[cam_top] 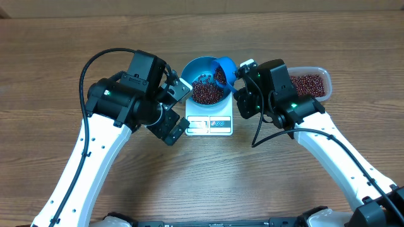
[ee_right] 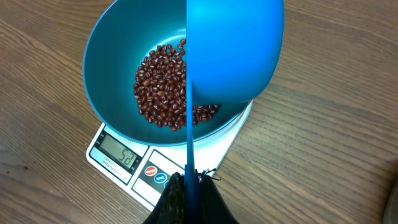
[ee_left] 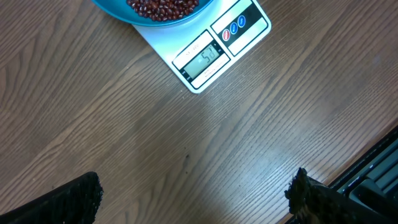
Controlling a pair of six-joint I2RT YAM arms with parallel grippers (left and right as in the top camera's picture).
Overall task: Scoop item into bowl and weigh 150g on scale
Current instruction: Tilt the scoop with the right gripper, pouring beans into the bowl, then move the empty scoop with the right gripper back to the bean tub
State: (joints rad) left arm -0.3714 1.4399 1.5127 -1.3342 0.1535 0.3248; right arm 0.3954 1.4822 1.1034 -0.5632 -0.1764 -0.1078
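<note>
The bright blue bowl (cam_top: 197, 65) stands on the white scale (cam_top: 211, 124), with a heap of red-brown beans (cam_top: 207, 93) inside it. My right gripper (ee_right: 188, 186) is shut on the thin handle of a small blue scoop (ee_right: 233, 50). The scoop's cup is tipped on its side above the bowl's right rim (ee_right: 102, 74), over the beans (ee_right: 160, 87). My left gripper (ee_left: 196, 196) hangs open over bare wood just left of the scale (ee_left: 249, 34), with nothing between its fingers (ee_left: 74, 199). The scale's display (ee_left: 204, 59) is lit.
A clear plastic tub (cam_top: 310, 82) holding more beans sits at the right, behind my right arm. A black ridged object (ee_left: 373, 168) shows at the lower right of the left wrist view.
</note>
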